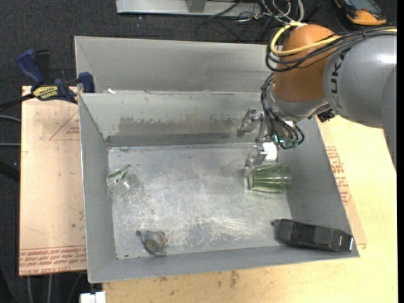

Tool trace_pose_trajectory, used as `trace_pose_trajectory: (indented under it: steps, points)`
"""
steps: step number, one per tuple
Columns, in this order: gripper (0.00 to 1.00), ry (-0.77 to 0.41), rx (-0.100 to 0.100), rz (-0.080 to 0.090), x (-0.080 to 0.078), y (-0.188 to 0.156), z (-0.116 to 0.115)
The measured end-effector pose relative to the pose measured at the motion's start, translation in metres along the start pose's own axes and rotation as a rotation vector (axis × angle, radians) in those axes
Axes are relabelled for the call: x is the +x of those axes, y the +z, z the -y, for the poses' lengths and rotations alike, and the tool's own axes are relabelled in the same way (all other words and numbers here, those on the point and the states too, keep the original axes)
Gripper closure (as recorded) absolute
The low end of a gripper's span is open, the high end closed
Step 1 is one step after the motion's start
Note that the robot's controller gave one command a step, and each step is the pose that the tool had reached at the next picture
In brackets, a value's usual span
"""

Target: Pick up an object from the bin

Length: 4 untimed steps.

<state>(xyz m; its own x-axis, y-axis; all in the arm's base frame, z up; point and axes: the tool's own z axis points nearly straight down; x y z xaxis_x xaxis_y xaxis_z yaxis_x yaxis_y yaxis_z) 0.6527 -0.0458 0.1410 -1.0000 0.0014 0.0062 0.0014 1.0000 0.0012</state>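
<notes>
A grey metal bin (96, 169) is seen from above, and my arm reaches in from three o'clock. My fingers (251, 145) hang low over the bin floor, at about two o'clock from its middle and close to the back wall. They are spread apart, one tip toward the back wall and one toward the front. Nothing is between them.

A clear green glass (269, 180) lies on its side on the floor, just beside the front fingertip at its five o'clock. It is the thing nearest to me, so I judge it the likeliest pick. My fingers are beside it, not round it, so no grasp has been made yet. Because it lies on its side it may roll if nudged. The wide spread looks meant to leave room to come down on either side of its body.

The other things lie well apart from me and from one another, which leaves the glass free to take alone. A flat black case (314, 235) rests against the front wall at five o'clock. A small grey lump (153, 240) sits near the front wall at seven o'clock. A crumpled clear wrapper (120, 177) with a touch of green lies by the left wall at nine o'clock.
</notes>
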Motion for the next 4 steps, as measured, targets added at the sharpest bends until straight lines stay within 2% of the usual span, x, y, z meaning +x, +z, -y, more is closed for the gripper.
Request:
trace_pose_trajectory:
  steps: [1,2,3,4]
  points:
    - [0.0,-0.001,0.001,0.008,-0.002,-0.005,0.0]
    - [0.0,-0.084,0.0,0.01,0.025,0.022,0.037]
    - [0.0,-0.107,0.002,0.006,0.036,0.042,0.058]
    - [1.0,-0.325,0.003,0.022,0.057,0.063,0.059]
